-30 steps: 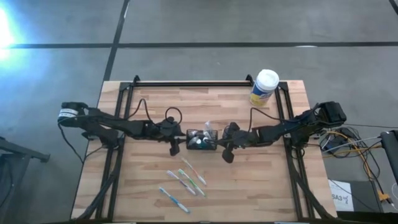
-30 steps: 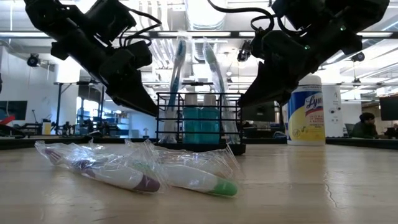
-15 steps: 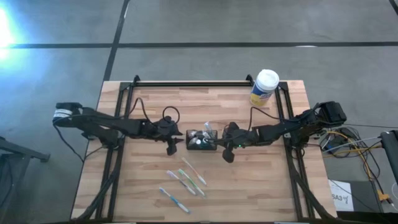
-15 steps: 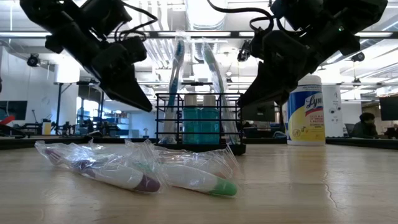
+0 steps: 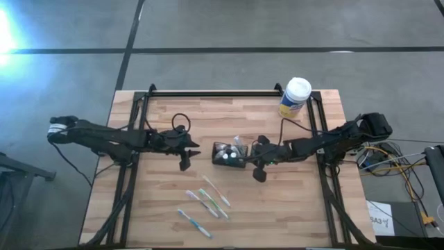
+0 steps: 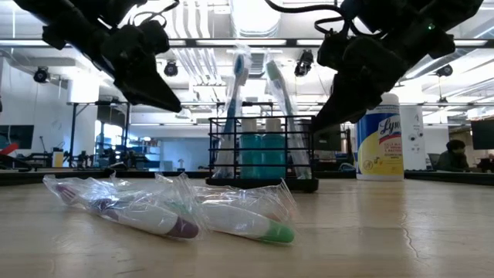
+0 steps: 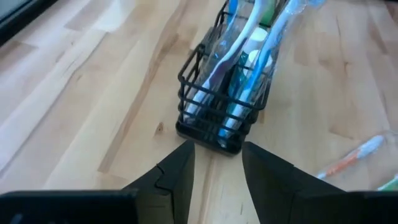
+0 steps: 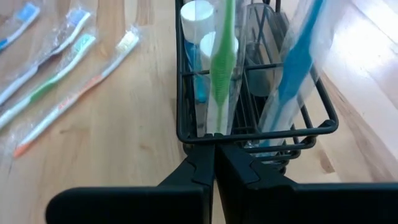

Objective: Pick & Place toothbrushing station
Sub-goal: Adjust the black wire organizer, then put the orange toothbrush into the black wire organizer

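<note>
Left gripper (image 5: 186, 154) has backed off, fingers apart and empty; right gripper (image 5: 251, 162), pinched on the toothbrushing station (image 5: 229, 153), now slides it alone.

The toothbrushing station (image 8: 255, 134) is black wire, holding a green toothbrush (image 8: 222, 62), a blue toothbrush (image 8: 292, 74) and white-capped teal tubes (image 6: 260, 147). At its 2 o'clock stands a yellow canister (image 5: 294, 97) with a white cap. The table (image 5: 277, 208) is pale striped wood. Loose wrapped toothbrushes (image 5: 205, 201) look green, orange and blue, perhaps purple.
</note>
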`<action>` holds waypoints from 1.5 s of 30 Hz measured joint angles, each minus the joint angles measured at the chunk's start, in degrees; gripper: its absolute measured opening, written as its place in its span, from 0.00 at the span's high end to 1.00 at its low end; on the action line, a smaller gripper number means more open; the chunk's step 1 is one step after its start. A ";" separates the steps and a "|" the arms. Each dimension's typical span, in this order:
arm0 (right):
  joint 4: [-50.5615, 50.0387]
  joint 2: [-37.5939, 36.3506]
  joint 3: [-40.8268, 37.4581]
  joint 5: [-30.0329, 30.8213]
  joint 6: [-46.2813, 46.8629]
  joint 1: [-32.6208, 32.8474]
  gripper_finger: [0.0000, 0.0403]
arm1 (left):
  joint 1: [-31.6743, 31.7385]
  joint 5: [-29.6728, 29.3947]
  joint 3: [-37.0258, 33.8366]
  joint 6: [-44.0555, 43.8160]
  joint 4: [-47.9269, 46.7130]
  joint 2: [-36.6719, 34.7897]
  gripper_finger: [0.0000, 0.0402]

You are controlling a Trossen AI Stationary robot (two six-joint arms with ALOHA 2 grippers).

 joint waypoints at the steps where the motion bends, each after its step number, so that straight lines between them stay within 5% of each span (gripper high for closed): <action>1: -0.49 -0.07 0.05 -0.01 -0.51 -0.15 0.98 | 0.00 0.00 0.00 0.04 0.24 0.04 0.65; 11: -10.35 -0.23 3.46 -6.42 -1.90 -3.58 0.98 | 0.00 0.29 -0.04 0.12 1.35 3.66 0.66; 15: -21.25 0.89 6.46 -5.74 -2.03 -3.90 0.98 | 0.00 0.44 -0.07 0.77 2.56 4.63 0.67; 28: -34.74 -4.30 12.65 -1.61 0.72 -3.21 0.98 | -0.07 2.63 -0.11 5.02 1.13 1.93 0.70; 34: -31.30 -19.28 10.37 -1.64 -2.54 2.83 0.98 | -2.80 5.11 -0.11 6.63 -6.77 -8.25 0.84; 38: -18.14 -33.05 3.62 -1.65 -8.06 8.26 0.98 | -7.14 5.00 -0.53 9.56 -10.07 -16.91 0.98; 45: -1.60 -54.85 -13.17 -1.56 -14.63 9.70 0.98 | -8.18 -1.07 -5.71 12.80 -6.50 -31.46 0.99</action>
